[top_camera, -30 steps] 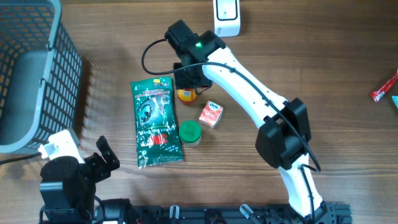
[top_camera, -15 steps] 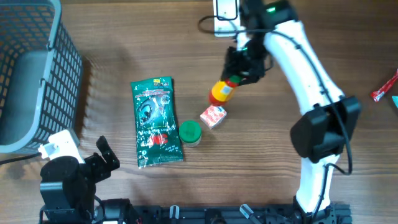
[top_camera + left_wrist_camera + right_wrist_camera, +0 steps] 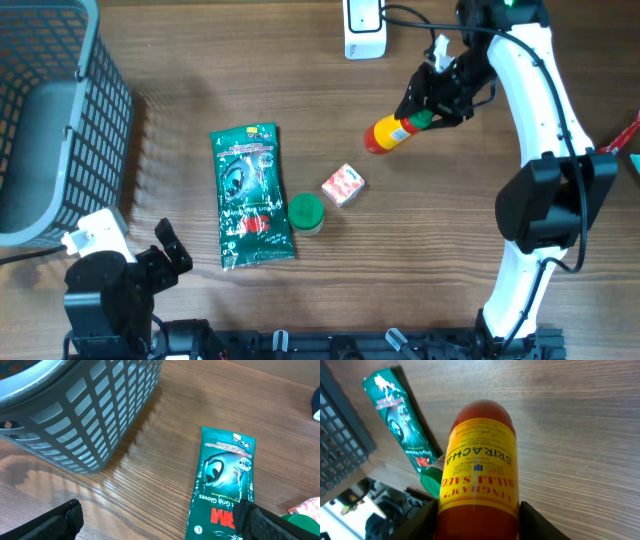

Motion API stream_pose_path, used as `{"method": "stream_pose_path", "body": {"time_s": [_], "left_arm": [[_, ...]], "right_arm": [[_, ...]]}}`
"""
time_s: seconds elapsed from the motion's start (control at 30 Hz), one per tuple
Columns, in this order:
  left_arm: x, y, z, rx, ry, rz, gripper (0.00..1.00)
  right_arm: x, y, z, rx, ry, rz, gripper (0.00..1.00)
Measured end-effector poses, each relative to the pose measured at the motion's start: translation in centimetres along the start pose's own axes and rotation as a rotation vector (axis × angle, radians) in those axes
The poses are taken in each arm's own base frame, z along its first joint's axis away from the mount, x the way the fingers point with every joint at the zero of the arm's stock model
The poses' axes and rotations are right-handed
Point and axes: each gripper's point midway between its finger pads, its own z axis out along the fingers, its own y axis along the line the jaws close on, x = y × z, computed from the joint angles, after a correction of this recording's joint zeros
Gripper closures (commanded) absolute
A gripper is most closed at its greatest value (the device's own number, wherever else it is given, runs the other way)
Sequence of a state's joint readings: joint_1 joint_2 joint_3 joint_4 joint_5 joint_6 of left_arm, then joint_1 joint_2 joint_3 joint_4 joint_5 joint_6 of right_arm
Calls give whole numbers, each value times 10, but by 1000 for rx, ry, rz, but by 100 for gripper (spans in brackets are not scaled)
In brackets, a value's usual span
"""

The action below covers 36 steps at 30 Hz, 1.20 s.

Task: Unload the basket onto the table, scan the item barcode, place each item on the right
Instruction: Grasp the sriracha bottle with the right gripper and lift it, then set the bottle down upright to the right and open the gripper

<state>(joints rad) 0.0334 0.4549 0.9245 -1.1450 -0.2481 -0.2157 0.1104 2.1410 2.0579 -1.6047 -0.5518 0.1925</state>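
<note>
Bottle (image 3: 390, 133) and right gripper (image 3: 428, 108) have swung away from the packet (image 3: 252, 195), where they stood a second ago, and now lie well to its right. The right gripper's fingers clamp the bottle near its green cap. The bottle is tilted, its base pointing back toward the packet. In the right wrist view the yellow sriracha label (image 3: 479, 475) fills the frame between the two fingers, with the packet (image 3: 400, 425) beyond.

The left gripper (image 3: 172, 250) hangs off the packet's lower left corner, jaws spread wide and holding nothing.

- Scanner (image 3: 364, 25): above and right of the packet, at the table's far edge.
- Lid (image 3: 305, 212): touching the packet's right edge.
- Carton (image 3: 343, 185): just right of the lid.
- Basket (image 3: 50, 130): left of the packet.
</note>
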Motion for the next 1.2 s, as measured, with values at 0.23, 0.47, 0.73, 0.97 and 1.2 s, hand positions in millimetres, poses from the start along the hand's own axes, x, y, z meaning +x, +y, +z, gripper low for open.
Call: {"method": "stream_pose_path", "body": {"time_s": [0.23, 0.47, 0.73, 0.97, 1.2], "left_arm": [[0, 0, 0, 0, 0, 0, 0], [0, 0, 0, 0, 0, 0, 0], [0, 0, 0, 0, 0, 0, 0], [0, 0, 0, 0, 0, 0, 0], [0, 0, 0, 0, 0, 0, 0]], "right_arm": [[3, -20, 16, 62, 32, 15, 70], [-27, -62, 7, 307, -125, 147, 70], [-30, -75, 8, 388, -189, 334, 44], [-33, -71, 10, 382, -212, 367, 1], [-35, -63, -14, 273, -216, 416, 0]]}}
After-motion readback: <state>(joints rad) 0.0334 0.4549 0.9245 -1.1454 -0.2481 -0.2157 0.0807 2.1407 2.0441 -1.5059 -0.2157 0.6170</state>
